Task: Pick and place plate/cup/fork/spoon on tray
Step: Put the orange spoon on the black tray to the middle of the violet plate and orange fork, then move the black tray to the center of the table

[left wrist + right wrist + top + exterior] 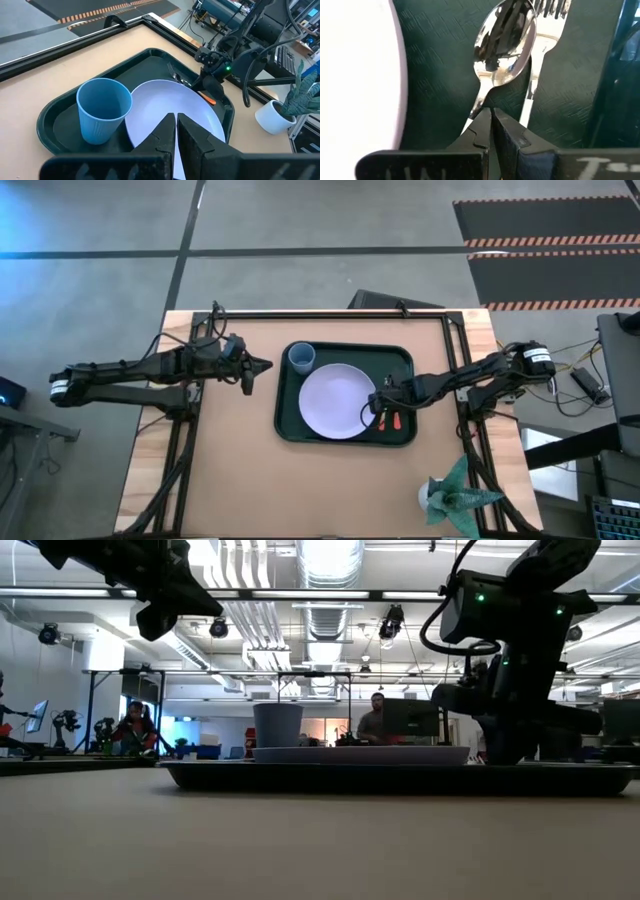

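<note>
I see my right hand (490, 117) shut and empty just over the spoon (502, 47) beside the fork (542, 30) on the tray (290, 425), left hand (262, 366) pressed together.

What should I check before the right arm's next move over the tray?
1. Pale lavender round plate lies flat in the dark green rectangular tray: ok.
2. Light-blue plastic cup stands upright in the tray's corner beside the plate: ok.
3. Silver spoon with orange-red handle is on the tray floor: ok.
4. Silver-tined fork lies beside the spoon on the tray: ok.
5. Right gripper is not holding the spoon handle: ok.
6. Left gripper is off the tray's edge, fingers shut and empty: ok.
</note>
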You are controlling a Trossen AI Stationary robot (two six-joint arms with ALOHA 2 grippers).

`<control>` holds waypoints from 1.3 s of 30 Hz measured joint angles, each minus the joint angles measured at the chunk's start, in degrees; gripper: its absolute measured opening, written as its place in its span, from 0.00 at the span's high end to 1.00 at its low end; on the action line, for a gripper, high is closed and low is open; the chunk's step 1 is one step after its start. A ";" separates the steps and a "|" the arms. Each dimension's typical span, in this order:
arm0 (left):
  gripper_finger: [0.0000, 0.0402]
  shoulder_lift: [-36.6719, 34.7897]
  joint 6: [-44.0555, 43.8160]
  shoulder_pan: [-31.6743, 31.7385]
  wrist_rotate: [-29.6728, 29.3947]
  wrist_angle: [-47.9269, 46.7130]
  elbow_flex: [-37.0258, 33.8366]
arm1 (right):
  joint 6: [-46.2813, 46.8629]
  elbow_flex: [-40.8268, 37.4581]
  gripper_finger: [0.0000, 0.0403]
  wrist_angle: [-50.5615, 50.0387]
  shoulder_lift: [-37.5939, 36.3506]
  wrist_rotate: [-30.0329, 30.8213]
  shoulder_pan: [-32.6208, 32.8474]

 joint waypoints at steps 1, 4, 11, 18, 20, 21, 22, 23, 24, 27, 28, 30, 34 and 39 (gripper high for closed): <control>1.00 0.00 0.00 0.00 0.00 0.00 0.00 | 0.44 0.00 0.98 0.34 0.00 0.05 0.00; 1.00 0.00 0.00 0.00 0.00 0.00 0.00 | 0.85 0.02 0.98 1.23 -0.05 1.14 0.00; 1.00 0.00 1.01 0.00 0.00 0.00 0.00 | 0.39 0.85 0.98 1.72 -0.10 2.08 -0.37; 1.00 0.00 1.03 0.02 0.00 -0.07 0.00 | -1.77 3.41 0.98 -5.17 -0.47 2.55 -0.50; 1.00 0.00 1.07 0.02 0.00 -0.51 0.00 | -2.28 5.29 0.98 -10.66 -1.49 2.58 -0.56; 1.00 0.00 1.16 0.02 -0.02 -0.97 -0.02 | -2.60 6.46 0.98 -13.35 -2.33 2.74 -0.63; 1.00 0.02 1.28 0.04 -0.06 -1.47 -0.02 | -2.83 7.66 0.98 -15.86 -3.24 3.12 -0.78; 1.00 0.04 1.41 0.06 -0.31 -1.77 -0.02 | -3.56 8.81 0.98 -17.88 -4.33 3.83 -1.00; 1.00 0.09 1.51 0.14 -0.57 -1.82 -0.02 | -4.29 9.84 0.98 -19.37 -5.52 4.69 -1.26; 1.00 0.56 4.21 1.15 -2.64 -1.77 0.05 | -9.45 12.32 0.98 -19.35 -9.41 6.78 -2.89; 1.00 0.93 5.48 1.90 -3.00 -1.74 0.18 | -11.70 13.01 0.98 -18.55 -10.64 7.08 -3.68; 1.00 2.09 7.46 3.90 -3.11 -1.53 0.66 | -16.99 14.24 0.98 -15.82 -12.92 7.10 -5.49; 1.00 6.32 10.58 10.02 0.42 -1.60 2.59 | -30.68 15.64 0.98 -0.97 -17.33 5.87 -8.23; 1.00 16.63 15.69 18.86 10.30 -1.66 7.26 | -47.90 15.69 0.98 25.21 -20.80 -0.77 -8.27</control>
